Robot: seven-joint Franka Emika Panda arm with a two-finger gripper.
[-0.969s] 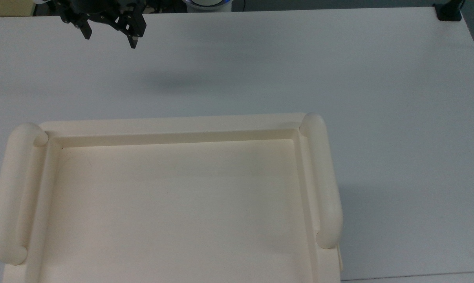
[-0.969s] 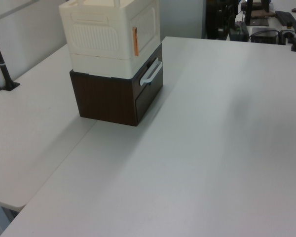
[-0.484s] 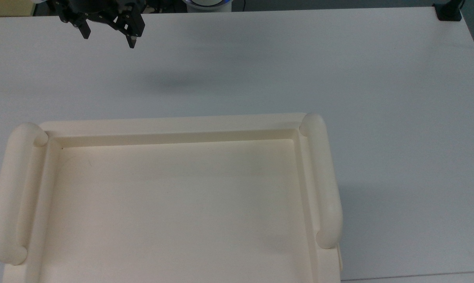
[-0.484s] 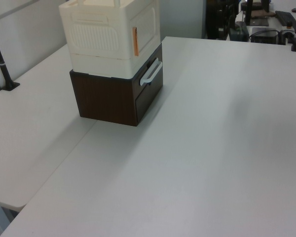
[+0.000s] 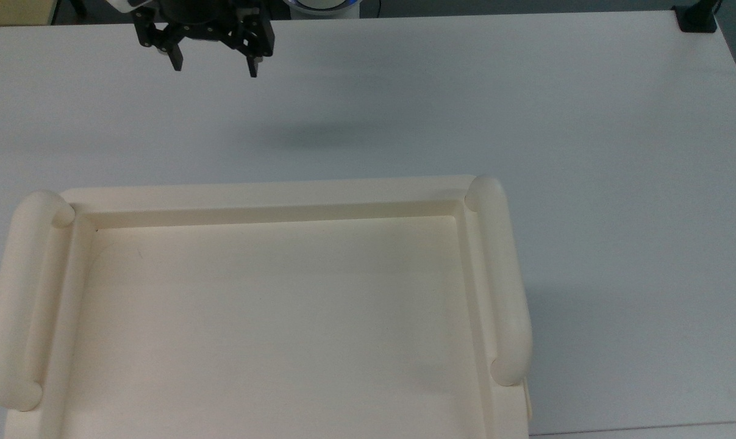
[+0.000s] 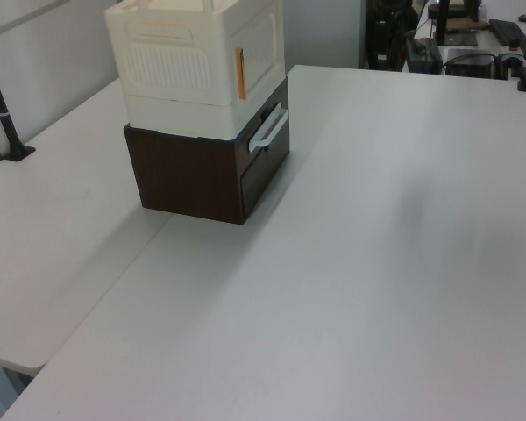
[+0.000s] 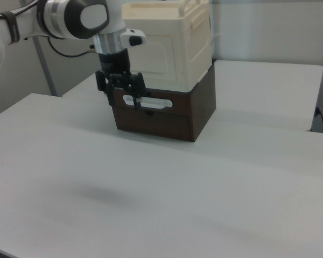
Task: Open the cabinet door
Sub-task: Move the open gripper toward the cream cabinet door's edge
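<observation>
Your black two-finger hand point(image 5: 212, 64) hung above the white table point(image 5: 526, 122) with fingers spread, holding nothing. The thin cream cabinet door point(image 6: 259, 46) with its orange strip sat well ahead of the hand, shut. You probably needed to approach squarely and hook that strip edge

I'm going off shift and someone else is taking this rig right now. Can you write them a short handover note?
Gripper: open, holding nothing, hanging above the bare table near the top view's upper edge, well short of the cabinet.
Cabinet: cream unit stacked on a dark brown drawer box with a white handle.
Cabinet door: closed, flush with the body, an orange strip along one edge.
Done: nothing on the door yet.
Left: bring the gripper to the door, catch its edge and swing it open.
</observation>
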